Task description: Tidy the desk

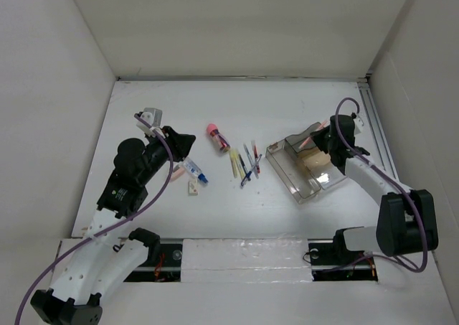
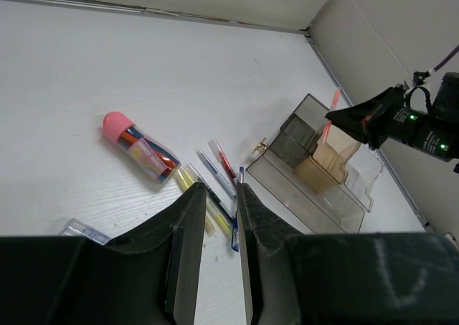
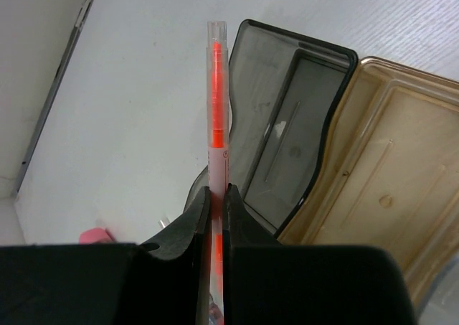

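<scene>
Counter [image 1: 237, 110], white and boxed in by white walls, fills the top view and carries everything you see. Your right gripper [image 3: 216, 196], over the right side, is clamped on a clear pen [image 3: 216, 102] with an orange core. The pen sticks out on both sides of the fingertips. Below it sits a clear tray [image 3: 287, 124] with a smoky compartment and an amber one beside it. From above, the tray lies skewed, right of centre.

Your left gripper [image 2: 219, 196] hovers over the left half of the counter. Its jaws stand a narrow slot apart with nothing between them. Through that slot, the wrist view shows loose pens [image 2: 214, 171] lying together on the counter in yellow, blue and red. Left of them a tube [image 2: 140, 149] with a pink cap lies on its side. A small vial [image 1: 195, 171] with a blue tip lies just beside the left gripper.
</scene>
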Robot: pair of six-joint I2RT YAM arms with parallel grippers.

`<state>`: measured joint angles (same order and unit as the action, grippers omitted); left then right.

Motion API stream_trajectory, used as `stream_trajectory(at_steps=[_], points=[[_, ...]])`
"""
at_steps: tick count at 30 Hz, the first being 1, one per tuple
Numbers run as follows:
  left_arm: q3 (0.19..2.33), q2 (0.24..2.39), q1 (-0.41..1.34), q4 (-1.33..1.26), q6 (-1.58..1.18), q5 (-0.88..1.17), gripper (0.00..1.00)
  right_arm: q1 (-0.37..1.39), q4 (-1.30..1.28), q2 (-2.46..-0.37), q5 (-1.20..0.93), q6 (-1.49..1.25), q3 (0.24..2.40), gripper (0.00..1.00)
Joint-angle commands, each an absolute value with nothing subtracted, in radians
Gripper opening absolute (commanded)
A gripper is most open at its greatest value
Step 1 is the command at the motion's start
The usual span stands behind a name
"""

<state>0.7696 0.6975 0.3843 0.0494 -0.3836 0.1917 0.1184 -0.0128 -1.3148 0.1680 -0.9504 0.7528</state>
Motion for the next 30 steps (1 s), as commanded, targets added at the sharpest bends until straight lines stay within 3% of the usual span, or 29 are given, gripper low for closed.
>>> stream_trajectory(at_steps=[1,11,18,22,30], points=[[0.813,0.696,0.379,0.008,-0.379,0.215,0.20,0.114,0.084,-1.361,0.127,-0.968,0.824,0.00],[0.813,0.687,0.379,0.008,-0.379,0.207,0.21,0.104,0.095,-1.440,0.164,-0.960,0.844,0.00],[0.815,0.692,0.379,0.006,-0.379,0.210,0.21,0.095,0.095,-1.457,0.155,-0.954,0.819,0.11],[0.811,0.695,0.379,0.008,-0.380,0.216,0.21,0.095,0.094,-1.437,0.140,-0.942,0.802,0.32],[0.821,0.704,0.379,0.008,-0.382,0.210,0.21,0.110,0.040,-1.294,0.124,-0.913,0.790,0.36]])
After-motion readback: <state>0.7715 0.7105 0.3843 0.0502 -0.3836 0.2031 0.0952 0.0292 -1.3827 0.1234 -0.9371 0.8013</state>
